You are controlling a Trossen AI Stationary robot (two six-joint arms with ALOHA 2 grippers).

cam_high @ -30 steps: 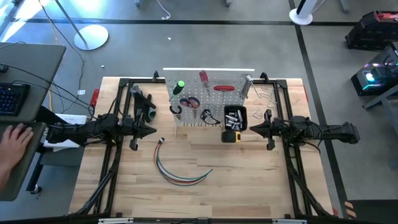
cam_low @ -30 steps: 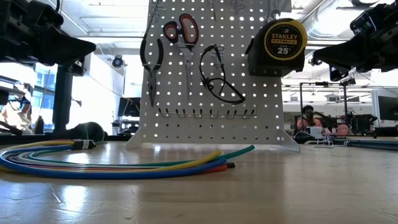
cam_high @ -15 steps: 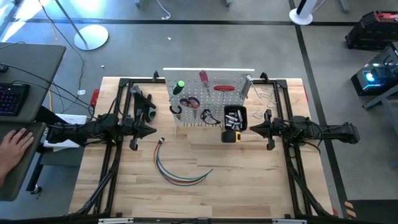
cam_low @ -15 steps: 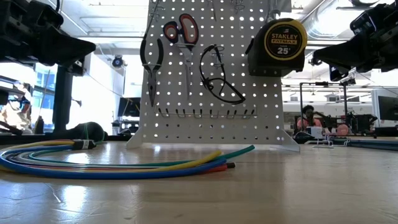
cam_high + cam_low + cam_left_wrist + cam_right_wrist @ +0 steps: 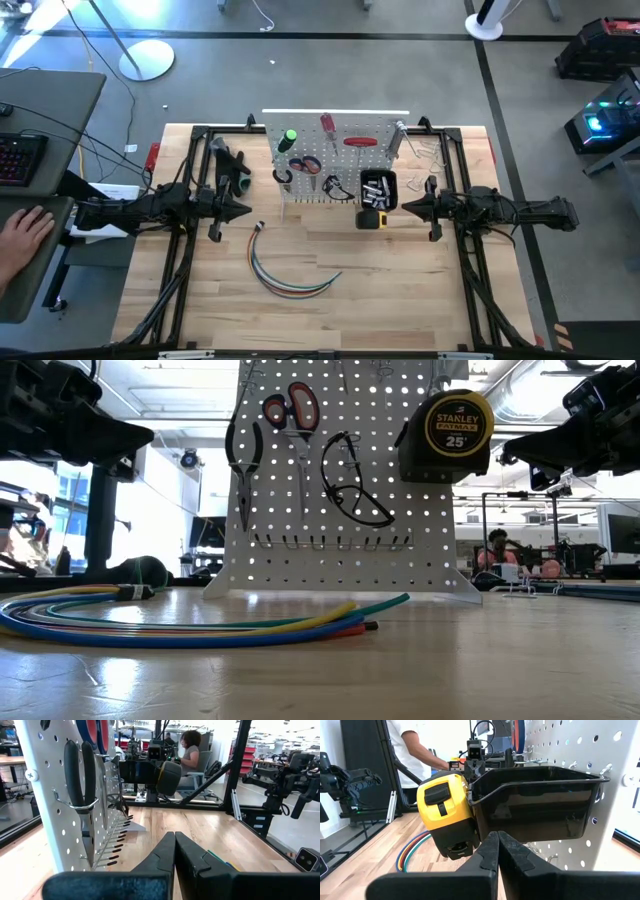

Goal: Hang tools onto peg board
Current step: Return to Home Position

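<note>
The white peg board (image 5: 335, 160) stands upright at the table's middle. Black-handled pliers (image 5: 243, 460), red-handled scissors (image 5: 291, 408) and dark glasses (image 5: 355, 485) hang on its hooks. A yellow tape measure (image 5: 447, 812) hangs at the rim of the board's black bin (image 5: 535, 805). A green-handled screwdriver (image 5: 289, 138) and a red-handled one (image 5: 327, 125) show near the board's top. My left gripper (image 5: 248, 210) is shut and level, left of the board. My right gripper (image 5: 403, 207) is shut and level, just right of the tape measure. Neither holds anything.
A curved bundle of coloured cables (image 5: 290, 275) lies on the table in front of the board. A black work glove lies behind the left gripper, and thin wire peg hooks lie at the board's right. A black frame (image 5: 195, 135) rims the table. A person's hand (image 5: 25, 232) rests on the desk beyond the table's left.
</note>
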